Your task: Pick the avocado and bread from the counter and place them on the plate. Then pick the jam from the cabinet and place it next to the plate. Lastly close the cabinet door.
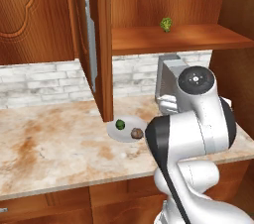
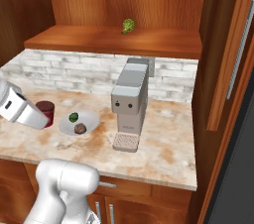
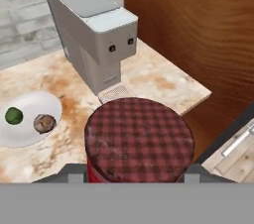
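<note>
jam [image 3: 139, 141] clamped between the fingers [image 3: 74, 177], not yet beside plate [image 3: 25, 136]

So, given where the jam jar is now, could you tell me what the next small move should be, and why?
Probably keep hold of the jam and carry it left and down towards the plate. The gripper holds it still high and away from its spot beside the plate, and the avocado and bread already lie on the plate. The cabinet door is open, so closing it comes after.

No readable text, label, brand or number anywhere.
</note>
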